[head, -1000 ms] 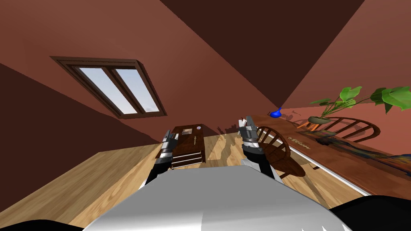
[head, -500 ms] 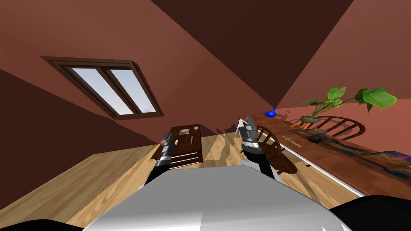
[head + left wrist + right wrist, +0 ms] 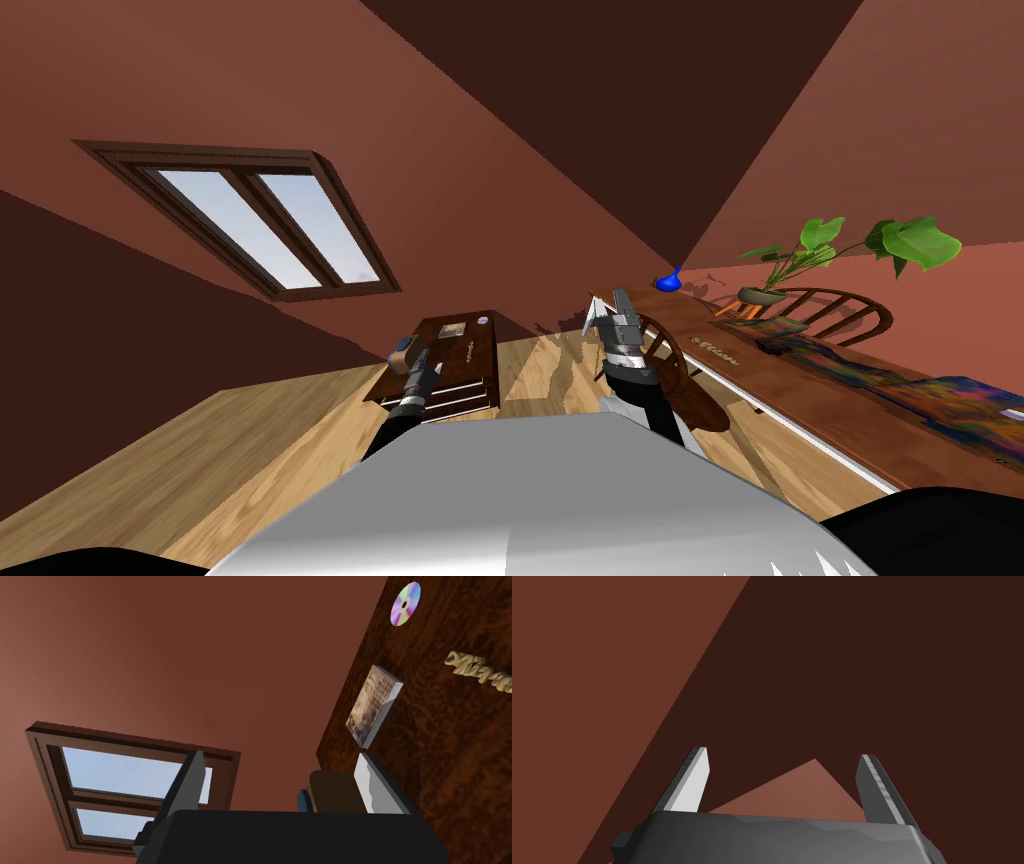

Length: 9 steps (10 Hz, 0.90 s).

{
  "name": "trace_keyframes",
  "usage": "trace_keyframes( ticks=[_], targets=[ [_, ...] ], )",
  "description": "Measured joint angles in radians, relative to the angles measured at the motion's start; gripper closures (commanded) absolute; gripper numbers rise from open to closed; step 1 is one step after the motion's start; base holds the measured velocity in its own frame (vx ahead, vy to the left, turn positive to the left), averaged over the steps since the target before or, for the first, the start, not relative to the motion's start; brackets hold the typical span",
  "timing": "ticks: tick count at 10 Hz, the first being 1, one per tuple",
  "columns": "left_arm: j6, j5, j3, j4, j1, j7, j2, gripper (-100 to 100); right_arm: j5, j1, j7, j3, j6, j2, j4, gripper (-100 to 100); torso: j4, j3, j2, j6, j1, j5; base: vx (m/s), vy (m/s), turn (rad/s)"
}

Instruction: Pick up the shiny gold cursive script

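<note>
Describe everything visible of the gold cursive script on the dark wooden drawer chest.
The gold cursive script is a pale gold string of raised, lumpy joined letters, one end cut off by the left wrist view's edge. It lies flat on the drawer chest's dark wood top, touching only that. A book and a disc lie apart from it on the same top. The open left gripper hangs short of it, not touching.

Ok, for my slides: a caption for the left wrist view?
Left gripper, fingers open, facing a dark cabinet top with gold script, book and disc.
</note>
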<state>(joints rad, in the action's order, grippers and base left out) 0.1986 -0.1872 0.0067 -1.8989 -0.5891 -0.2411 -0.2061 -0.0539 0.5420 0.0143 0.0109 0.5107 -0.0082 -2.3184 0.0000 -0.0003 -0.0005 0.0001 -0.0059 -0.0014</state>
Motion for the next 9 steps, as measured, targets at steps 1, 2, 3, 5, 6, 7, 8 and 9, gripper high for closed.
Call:
trace_keyframes(
  ticks=[1, 2, 3, 5, 6, 7, 8, 9],
  targets=[
    [-0.014, -0.008, 0.006, 0.031, 0.002, -0.007, -0.011, -100, 0.000, 0.000, 0.000, 0.000, 0.000, 0.000, 0.000, 0, 0.000, 0.000, 0.000, 0.000, 0.000, 0.000, 0.030, -0.111, -0.023],
    [-0.034, -0.017, 0.009, 0.046, -0.022, -0.013, -0.012, -100, 0.000, 0.000, 0.000, 0.000, 0.000, 0.000, 0.000, 0, 0.000, 0.000, 0.000, 0.000, -0.001, 0.000, 0.031, -0.089, 0.000],
    [-0.055, -0.021, 0.013, 0.070, -0.014, -0.015, -0.012, -100, 0.000, 0.000, 0.000, 0.000, 0.000, 0.000, 0.000, 0, 0.000, -0.001, -0.001, 0.000, 0.000, 0.000, 0.048, -0.114, -0.030],
    [-0.103, -0.040, 0.027, 0.114, -0.013, -0.027, -0.020, -100, 0.000, 0.000, 0.000, 0.000, 0.000, 0.000, 0.000, 0, 0.000, -0.001, -0.002, 0.000, 0.000, 0.000, 0.058, -0.095, -0.011],
    [-0.144, -0.050, 0.039, 0.120, -0.012, -0.031, -0.020, -100, 0.000, 0.000, 0.000, 0.000, 0.000, 0.000, 0.000, 0, -0.001, -0.002, -0.003, 0.000, 0.000, 0.000, 0.056, -0.089, -0.003],
    [-0.166, -0.057, 0.044, 0.162, 0.005, -0.036, -0.024, -100, 0.000, 0.000, 0.000, 0.000, 0.000, 0.000, 0.000, 0, -0.001, -0.002, -0.003, 0.000, 0.001, 0.000, 0.079, -0.086, -0.015],
    [-0.190, -0.069, 0.052, 0.194, 0.004, -0.042, -0.027, -100, 0.000, 0.000, 0.000, 0.000, 0.000, 0.000, 0.000, 0, -0.001, -0.002, -0.004, 0.000, 0.001, 0.000, 0.070, -0.075, -0.002],
    [-0.208, -0.078, 0.055, 0.214, 0.002, -0.048, -0.033, -100, 0.000, 0.000, 0.000, 0.000, 0.000, 0.000, 0.000, 0, -0.001, -0.002, -0.004, 0.000, 0.002, 0.000, 0.079, -0.089, -0.011]
  ],
)
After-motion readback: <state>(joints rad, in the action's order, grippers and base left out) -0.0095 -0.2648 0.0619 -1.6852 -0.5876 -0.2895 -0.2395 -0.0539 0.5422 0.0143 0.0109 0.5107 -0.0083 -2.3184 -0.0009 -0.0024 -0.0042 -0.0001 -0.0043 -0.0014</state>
